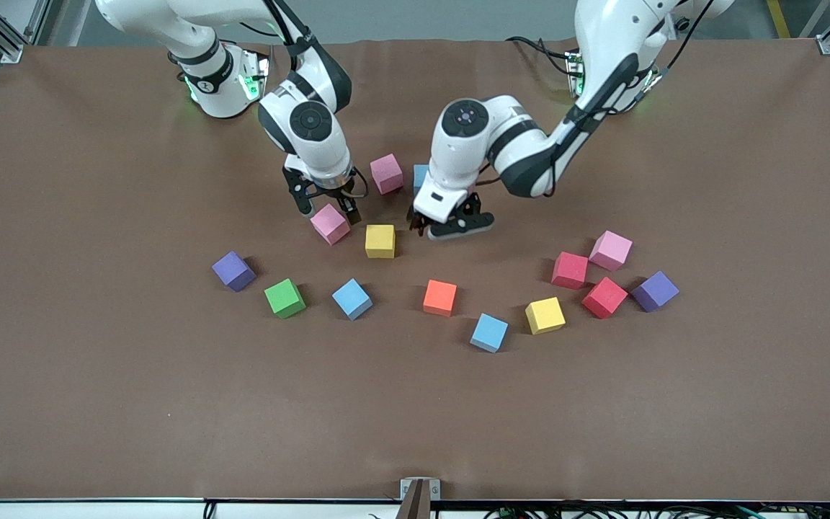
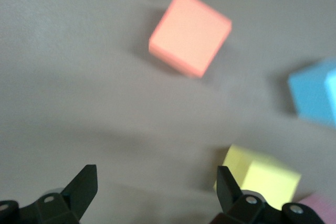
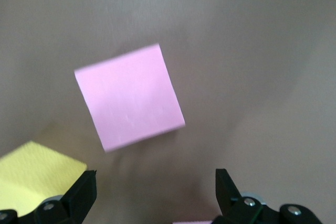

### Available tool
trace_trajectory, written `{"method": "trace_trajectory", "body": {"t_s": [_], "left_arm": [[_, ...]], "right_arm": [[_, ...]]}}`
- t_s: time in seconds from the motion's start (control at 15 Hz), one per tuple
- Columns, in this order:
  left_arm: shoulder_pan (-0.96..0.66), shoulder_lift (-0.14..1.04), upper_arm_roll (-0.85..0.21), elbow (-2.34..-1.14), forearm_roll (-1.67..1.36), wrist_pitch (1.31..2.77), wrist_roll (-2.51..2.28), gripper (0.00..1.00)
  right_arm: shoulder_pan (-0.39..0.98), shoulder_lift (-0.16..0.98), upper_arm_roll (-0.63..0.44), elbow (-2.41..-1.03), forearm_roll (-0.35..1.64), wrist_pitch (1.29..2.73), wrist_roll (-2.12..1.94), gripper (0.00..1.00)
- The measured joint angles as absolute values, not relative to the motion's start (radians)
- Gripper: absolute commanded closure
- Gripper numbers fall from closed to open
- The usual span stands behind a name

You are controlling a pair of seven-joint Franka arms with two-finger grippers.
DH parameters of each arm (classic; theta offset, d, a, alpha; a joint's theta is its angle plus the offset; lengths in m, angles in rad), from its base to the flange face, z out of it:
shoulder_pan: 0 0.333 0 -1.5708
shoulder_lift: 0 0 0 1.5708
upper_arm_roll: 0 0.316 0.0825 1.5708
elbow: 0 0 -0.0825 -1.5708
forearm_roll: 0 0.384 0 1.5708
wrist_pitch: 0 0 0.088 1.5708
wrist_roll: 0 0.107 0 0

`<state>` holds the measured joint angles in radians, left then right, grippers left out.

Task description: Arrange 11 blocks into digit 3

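A wide brown desk (image 1: 98, 404) with a matte, slightly rippled cloth-like top carries small foam-like cubes with soft square edges, most of them scattered singly and not yet forming a digit 3. Two white robot arms reach down near the middle of the desk. The right claw (image 1: 328, 209) hangs with its fingers spread wide and empty, directly over a pink cube (image 1: 330, 223) that sits turned at an angle to the fingers, so that arm is plainly the closer one to it and would probably need a twist to square up. Just beside that cube, toward the left arm's end, lies a yellow cube (image 1: 380, 241). The left claw (image 1: 451, 223), also spread wide and holding nothing, hovers near the yellow cube over bare desk, with a light blue cube (image 1: 421, 176) partly hidden under its wrist. Another pink cube (image 1: 386, 173) rests beside the blue one. Nearer the front camera, well apart, lie the orange cube (image 1: 439, 298) and the other loose blocks.
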<state>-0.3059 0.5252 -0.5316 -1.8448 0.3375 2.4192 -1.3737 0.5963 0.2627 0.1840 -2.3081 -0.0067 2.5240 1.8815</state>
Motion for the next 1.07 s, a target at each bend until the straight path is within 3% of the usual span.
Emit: {"method": "trace_trajectory", "body": {"t_s": [0.53, 0.74, 1.07], "left_arm": [[-0.329, 0.756, -0.439, -1.502, 0.317, 2.331, -1.888, 0.00], [-0.374, 0.808, -0.381, -1.442, 0.313, 2.330, -2.027, 0.00], [-0.388, 0.863, -0.371, -1.388, 0.311, 2.329, -2.144, 0.00]], "right_arm": [[0.747, 0.264, 0.189, -2.311, -0.007, 2.524, 1.993, 0.00], [0.766, 0.267, 0.189, -2.313, -0.007, 2.541, 2.008, 0.00], [0.786, 0.307, 0.189, -2.316, -0.007, 2.591, 2.029, 0.03]]}}
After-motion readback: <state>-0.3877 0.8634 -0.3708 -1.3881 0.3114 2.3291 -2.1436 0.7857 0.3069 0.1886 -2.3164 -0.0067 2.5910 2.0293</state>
